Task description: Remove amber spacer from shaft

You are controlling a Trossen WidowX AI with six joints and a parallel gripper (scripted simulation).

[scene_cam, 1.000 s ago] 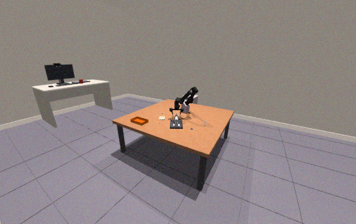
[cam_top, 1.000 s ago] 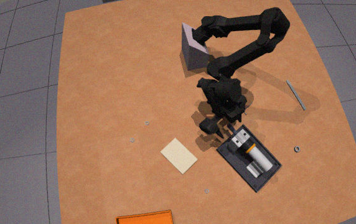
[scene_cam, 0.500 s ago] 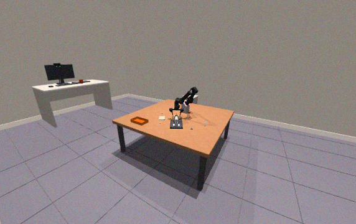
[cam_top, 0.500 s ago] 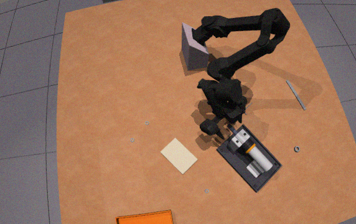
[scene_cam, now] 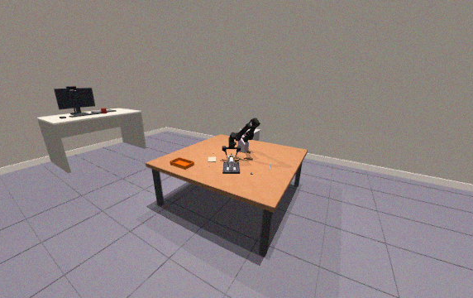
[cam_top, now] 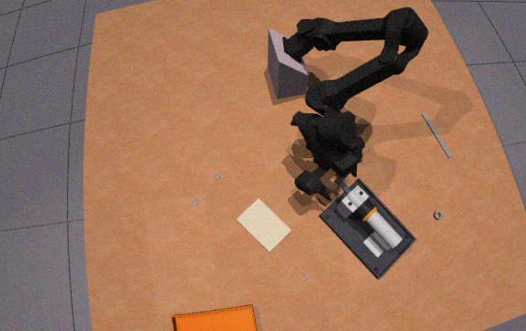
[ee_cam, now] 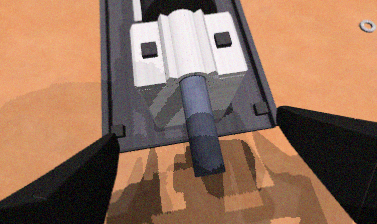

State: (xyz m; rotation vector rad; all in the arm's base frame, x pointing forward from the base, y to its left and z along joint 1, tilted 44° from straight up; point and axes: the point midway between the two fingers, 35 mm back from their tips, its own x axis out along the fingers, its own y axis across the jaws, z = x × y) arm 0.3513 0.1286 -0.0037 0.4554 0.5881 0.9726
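A dark blue-grey shaft (cam_top: 342, 185) (ee_cam: 204, 127) sticks out of a white block (cam_top: 355, 199) (ee_cam: 186, 47) with two black bolt heads, on a dark base tray (cam_top: 381, 270) (ee_cam: 123, 107). The amber spacer (cam_top: 369, 214) sits around the shaft line between a black section and the long white cylinder (cam_top: 386, 230); it is outside the wrist view. Other spacers cannot be made out. My gripper (ee_cam: 198, 126) is open and empty, its fingers on both sides of the protruding shaft and apart from it. The shaft's free end shows between them in the wrist view.
A pale card (cam_top: 264, 225) (scene_cam: 212, 159) lies left of the base tray in the top view, an orange bin (cam_top: 212, 317) beyond it. A thick dark ring and a grey bar (cam_top: 437, 136) lie to the right. Several small rings are scattered about. A purple-grey wedge (cam_top: 288, 78) stands by the arm's base.
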